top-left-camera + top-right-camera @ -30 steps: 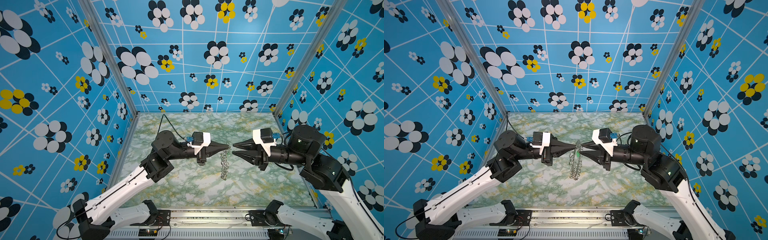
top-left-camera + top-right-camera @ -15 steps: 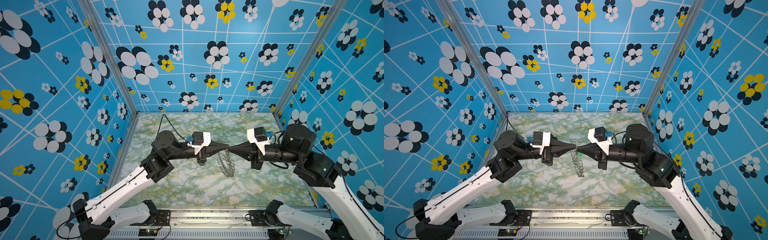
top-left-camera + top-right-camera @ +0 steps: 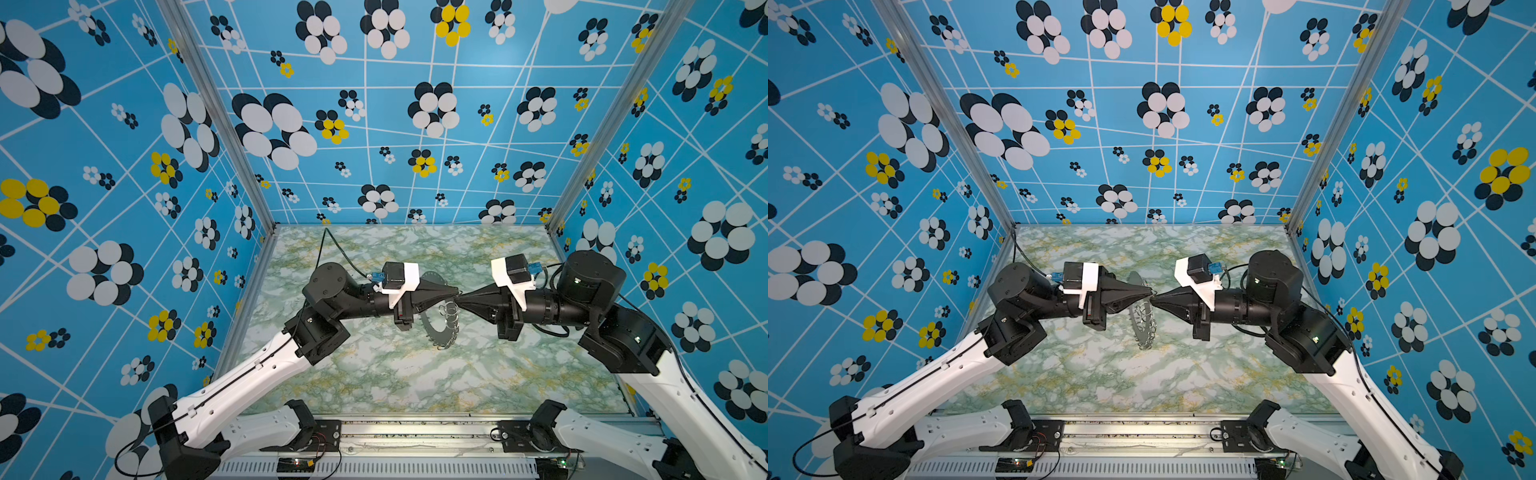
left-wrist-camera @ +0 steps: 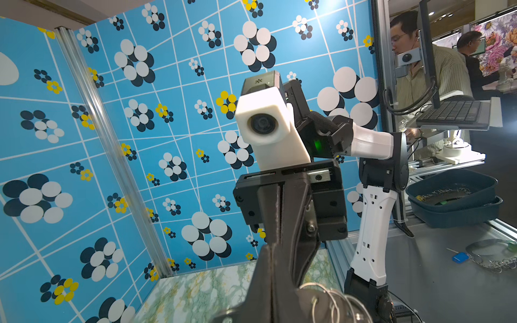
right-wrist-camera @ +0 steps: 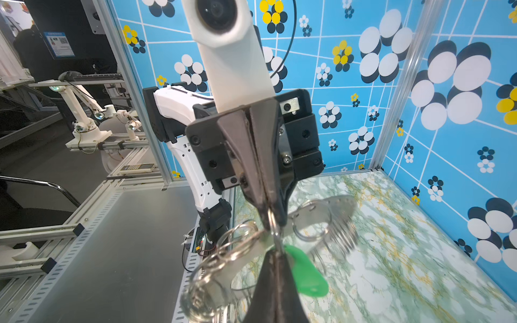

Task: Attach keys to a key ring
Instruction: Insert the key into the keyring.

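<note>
In both top views my two grippers meet tip to tip above the marble table. The left gripper is shut on the upper edge of the key ring, a flat grey disc fringed with wire loops that hangs below. The right gripper is shut on a thin wire loop just under the left fingertips. The green key hangs beside my right fingers, its narrow end at that loop. In the left wrist view the left gripper is shut, with the ring's plate beside it.
Blue flowered walls close the marble table on three sides, with aluminium posts at the corners. Outside the open front, the left wrist view shows a dark blue tub, a spare ring on a grey bench, and people.
The right gripper moved in leftward from open jaws and shut at the left gripper's tip. The hanging key ring turned from edge-on to more face-on. The left gripper stayed shut.
</note>
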`<action>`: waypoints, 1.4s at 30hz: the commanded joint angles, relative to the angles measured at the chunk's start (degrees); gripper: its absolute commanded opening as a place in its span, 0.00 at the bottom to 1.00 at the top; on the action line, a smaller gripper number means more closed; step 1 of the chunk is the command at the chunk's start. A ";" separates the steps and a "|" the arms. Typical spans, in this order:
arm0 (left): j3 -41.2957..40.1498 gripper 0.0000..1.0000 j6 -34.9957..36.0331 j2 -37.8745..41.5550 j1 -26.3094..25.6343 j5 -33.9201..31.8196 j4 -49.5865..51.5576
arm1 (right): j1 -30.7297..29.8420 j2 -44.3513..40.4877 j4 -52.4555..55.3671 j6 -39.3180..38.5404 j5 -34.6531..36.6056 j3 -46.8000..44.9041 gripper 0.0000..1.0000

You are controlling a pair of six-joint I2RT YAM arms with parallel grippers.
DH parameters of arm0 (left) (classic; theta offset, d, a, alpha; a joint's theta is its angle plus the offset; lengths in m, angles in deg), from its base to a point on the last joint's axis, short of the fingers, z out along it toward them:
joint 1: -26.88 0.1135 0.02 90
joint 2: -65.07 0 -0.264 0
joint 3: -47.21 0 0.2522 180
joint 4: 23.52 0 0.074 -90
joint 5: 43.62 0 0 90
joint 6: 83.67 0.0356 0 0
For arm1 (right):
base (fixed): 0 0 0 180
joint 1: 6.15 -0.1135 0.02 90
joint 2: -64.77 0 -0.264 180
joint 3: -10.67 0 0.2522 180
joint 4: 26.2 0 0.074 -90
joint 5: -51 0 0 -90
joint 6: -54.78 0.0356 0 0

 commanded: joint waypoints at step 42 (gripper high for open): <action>-1.14 0.00 -2.52 0.37 -0.12 2.71 -4.06 | -1.20 -0.69 2.91 -3.41 2.59 5.96 0.21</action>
